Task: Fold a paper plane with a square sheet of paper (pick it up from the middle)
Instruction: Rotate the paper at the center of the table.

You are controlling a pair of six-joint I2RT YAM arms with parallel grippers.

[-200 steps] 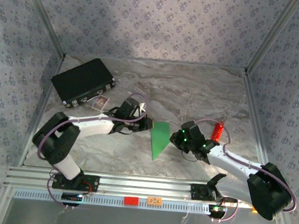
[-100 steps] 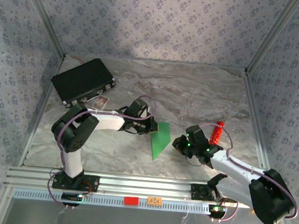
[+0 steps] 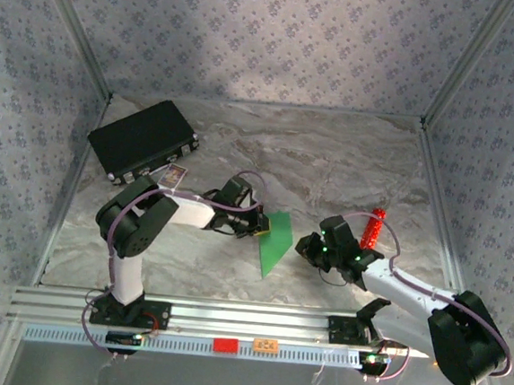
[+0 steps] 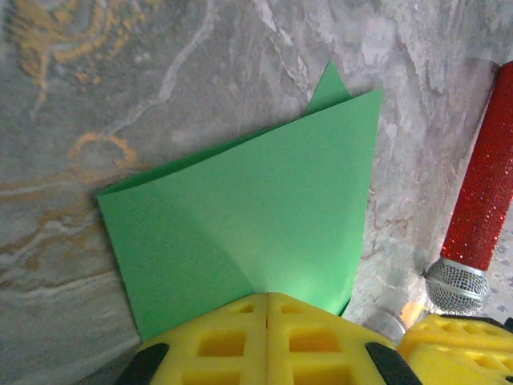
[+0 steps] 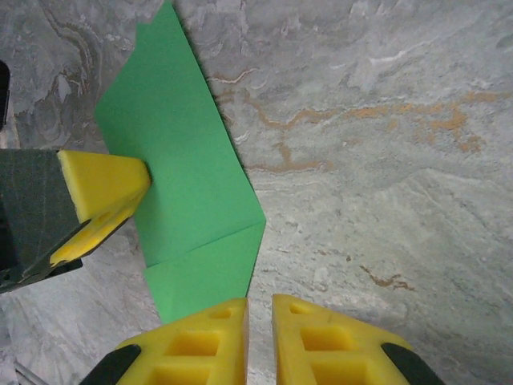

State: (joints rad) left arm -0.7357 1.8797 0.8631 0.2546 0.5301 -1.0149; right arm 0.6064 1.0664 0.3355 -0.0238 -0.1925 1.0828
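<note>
The left gripper [image 4: 267, 298] is pressing down on the folded green paper [image 4: 256, 208] at its left edge, jaws shut, mid-table [image 3: 332, 163]. The right gripper [image 5: 259, 309] is hovering just beside the paper's other side, jaws barely apart, holding nothing.

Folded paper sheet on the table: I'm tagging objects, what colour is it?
The folded paper sheet is plain bright green, clearest in the left wrist view.
</note>
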